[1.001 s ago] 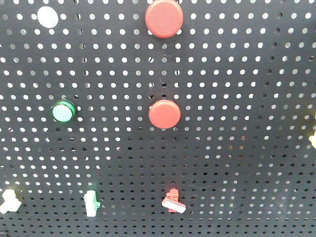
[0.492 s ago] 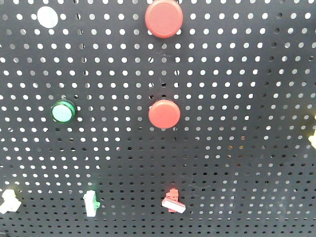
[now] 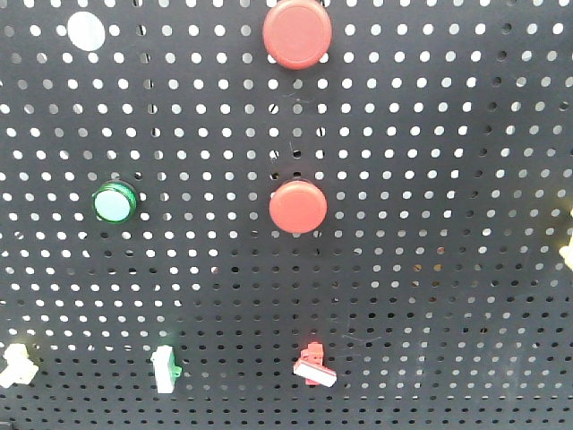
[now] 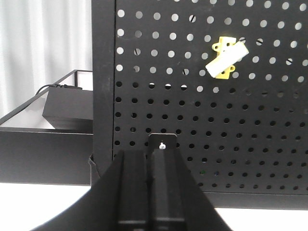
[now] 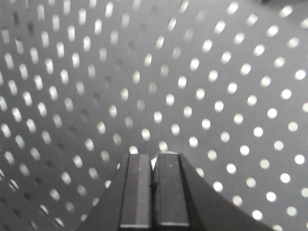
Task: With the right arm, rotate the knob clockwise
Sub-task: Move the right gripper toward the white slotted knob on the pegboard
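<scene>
The front camera shows neither arm, only the black pegboard filling the frame. Three small rotary knobs sit along the pegboard's lower part. The red knob is near the pegboard's bottom centre, its white bar tilted down to the right. The green-based knob, with an upright white bar, is further toward the pegboard's left side. The white knob is at the far left, partly cut off by the frame. I cannot tell which of these the task means.

A large red button is at the pegboard's top centre, and a smaller red button is at its middle. A green button is at mid-height toward the pegboard's left side, and a white disc is at its upper left.

On my right wrist camera the right fingers are pressed flat together with nothing between them. They are close to the pegboard and aimed at a bare, perforated stretch of it.

On the left wrist camera the left fingers are also closed on nothing and point at the pegboard's lower part, near its left edge post. A yellow knob with a tilted white bar is higher on the pegboard. A black box rests on a shelf beyond the pegboard's left edge. The white worktop runs under the pegboard's foot.
</scene>
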You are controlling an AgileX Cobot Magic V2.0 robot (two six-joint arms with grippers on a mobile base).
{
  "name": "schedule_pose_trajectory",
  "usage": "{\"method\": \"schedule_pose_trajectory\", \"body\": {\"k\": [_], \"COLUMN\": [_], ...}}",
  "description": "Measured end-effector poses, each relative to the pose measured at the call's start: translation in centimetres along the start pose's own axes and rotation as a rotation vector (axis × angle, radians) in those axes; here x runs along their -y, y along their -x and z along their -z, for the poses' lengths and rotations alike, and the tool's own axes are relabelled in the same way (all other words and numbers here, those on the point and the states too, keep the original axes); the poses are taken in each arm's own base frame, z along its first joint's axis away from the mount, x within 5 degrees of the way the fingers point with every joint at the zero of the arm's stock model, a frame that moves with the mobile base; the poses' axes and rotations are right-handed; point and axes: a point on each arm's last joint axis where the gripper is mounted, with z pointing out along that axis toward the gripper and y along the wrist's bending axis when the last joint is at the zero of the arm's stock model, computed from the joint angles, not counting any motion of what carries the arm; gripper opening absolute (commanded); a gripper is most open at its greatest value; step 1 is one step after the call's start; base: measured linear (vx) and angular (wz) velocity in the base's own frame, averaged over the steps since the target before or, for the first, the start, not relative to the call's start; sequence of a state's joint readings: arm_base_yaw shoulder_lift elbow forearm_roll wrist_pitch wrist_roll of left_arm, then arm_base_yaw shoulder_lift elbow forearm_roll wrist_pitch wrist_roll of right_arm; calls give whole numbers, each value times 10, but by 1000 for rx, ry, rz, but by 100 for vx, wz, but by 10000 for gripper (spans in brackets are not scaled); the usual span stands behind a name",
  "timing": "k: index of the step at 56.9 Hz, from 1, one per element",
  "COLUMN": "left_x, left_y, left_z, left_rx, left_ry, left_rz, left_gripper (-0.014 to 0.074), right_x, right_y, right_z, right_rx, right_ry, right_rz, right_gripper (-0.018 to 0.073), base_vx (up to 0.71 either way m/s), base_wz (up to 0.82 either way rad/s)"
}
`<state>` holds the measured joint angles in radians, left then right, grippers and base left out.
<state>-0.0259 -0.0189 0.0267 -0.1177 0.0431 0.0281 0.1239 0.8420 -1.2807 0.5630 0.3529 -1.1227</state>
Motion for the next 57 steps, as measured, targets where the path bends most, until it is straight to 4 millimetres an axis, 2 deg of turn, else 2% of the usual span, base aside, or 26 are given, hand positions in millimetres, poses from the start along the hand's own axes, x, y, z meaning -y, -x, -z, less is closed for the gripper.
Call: {"method": "schedule_pose_trajectory", "body": {"k": [11,33,57], "left_x": [0,0,0], "left_y": [0,0,0], "left_z": [0,0,0], "left_rx": [0,0,0], "left_ry": [0,0,0], "left_rz": [0,0,0], "left_gripper": [-6,-6,-6], "right_x": [0,-2,0], "right_y": [-2,-12,-13], "right_z": [-2,-18,-23], "right_rx": [-11,-45,-35], "right_ry": [0,10,-19], "right_rz": [-1,-3,-7], "right_gripper": [253,238,239], "base_vx": [0,0,0], "base_wz": [0,0,0]}}
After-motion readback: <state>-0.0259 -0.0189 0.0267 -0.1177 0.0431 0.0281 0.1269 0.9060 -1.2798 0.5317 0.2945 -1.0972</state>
